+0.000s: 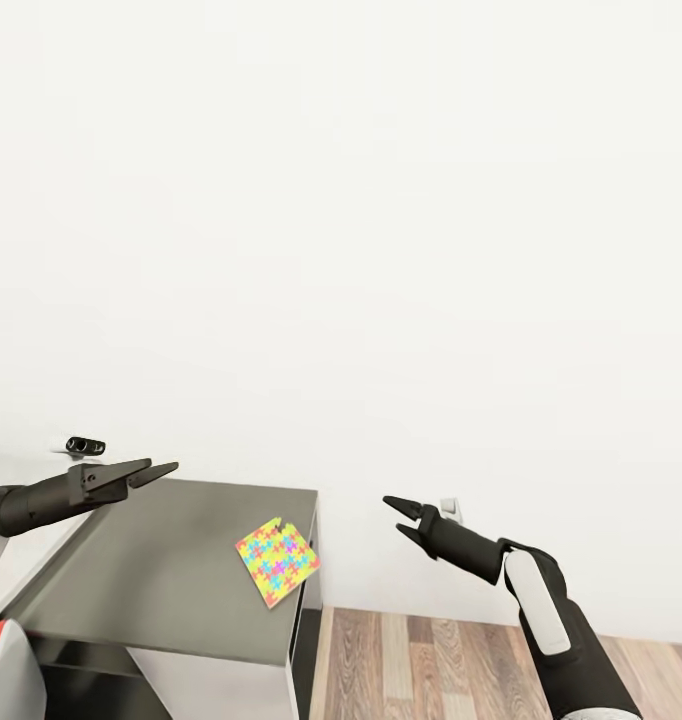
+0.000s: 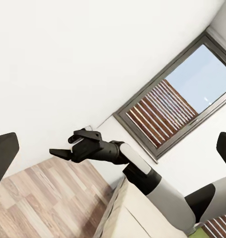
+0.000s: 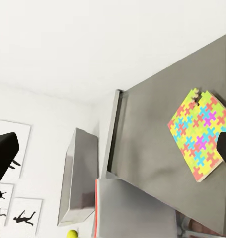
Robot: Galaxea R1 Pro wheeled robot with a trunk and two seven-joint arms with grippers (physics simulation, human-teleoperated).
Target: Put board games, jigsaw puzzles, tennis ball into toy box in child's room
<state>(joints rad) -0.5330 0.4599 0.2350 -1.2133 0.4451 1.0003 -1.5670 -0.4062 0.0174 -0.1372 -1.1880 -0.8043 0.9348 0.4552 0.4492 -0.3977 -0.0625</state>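
One jigsaw puzzle (image 1: 277,561), a thin square in yellow, green, pink and blue, lies flat at the right end of the table's dark-grey wing (image 1: 161,560). It also shows in the right wrist view (image 3: 199,139). My left gripper (image 1: 164,464) hovers open and empty above the wing, left of the puzzle. My right gripper (image 1: 391,514) is open and empty past the table's right end, over the floor; the left wrist view catches it too (image 2: 60,147). In the right wrist view a grey tray-like toy box (image 3: 79,178) and the tennis ball (image 3: 72,233) sit farther along the table.
A bare white wall stands behind the table. Wood-plank floor (image 1: 451,660) lies right of the table. The small dark object (image 1: 85,445) at the back left is my left wrist camera. A flat pale thing with a red edge (image 1: 6,665) is at the lower left.
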